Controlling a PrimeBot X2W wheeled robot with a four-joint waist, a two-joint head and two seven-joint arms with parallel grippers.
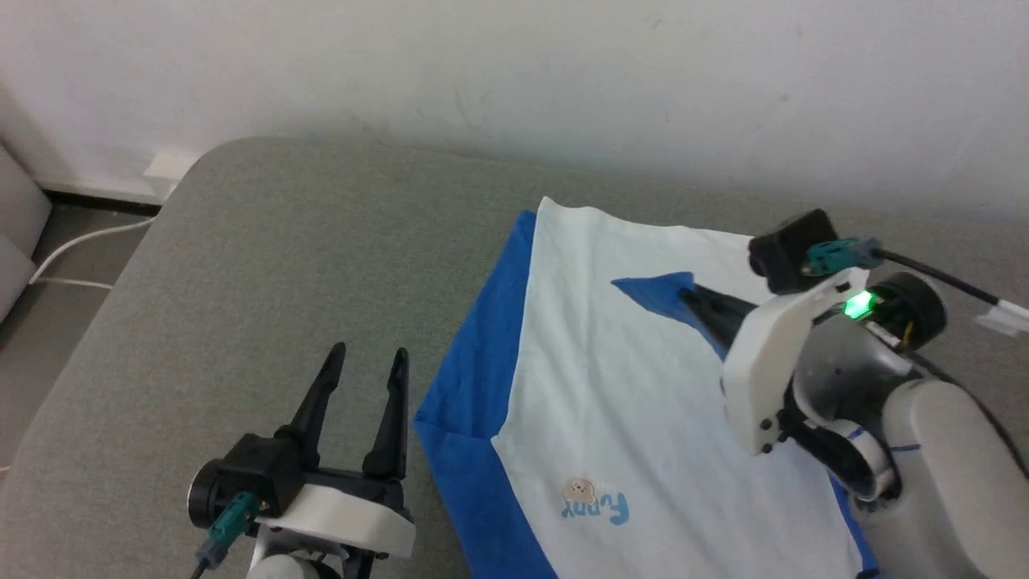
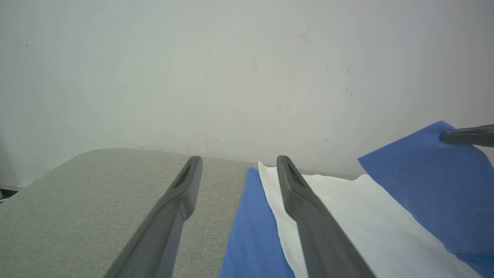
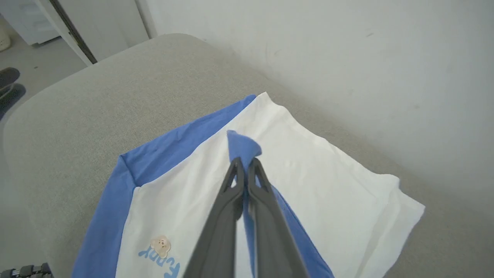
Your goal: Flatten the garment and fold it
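As the head view shows, you have the garment (image 1: 643,402) flat on the cushion (image 1: 281,265), right of centre. Left wrist view: left gripper (image 2: 238,160) parted, empty. Right wrist view: right gripper (image 3: 244,162) clenched on its blue sleeve (image 3: 242,144); flattening seemingly done, folding barely begun.

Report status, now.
Left gripper open, beside the garment. Right gripper shut on its blue sleeve, lifted over the white body. Nothing blocking.

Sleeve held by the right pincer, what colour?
Royal blue soft sleeve, best seen in the right wrist view.
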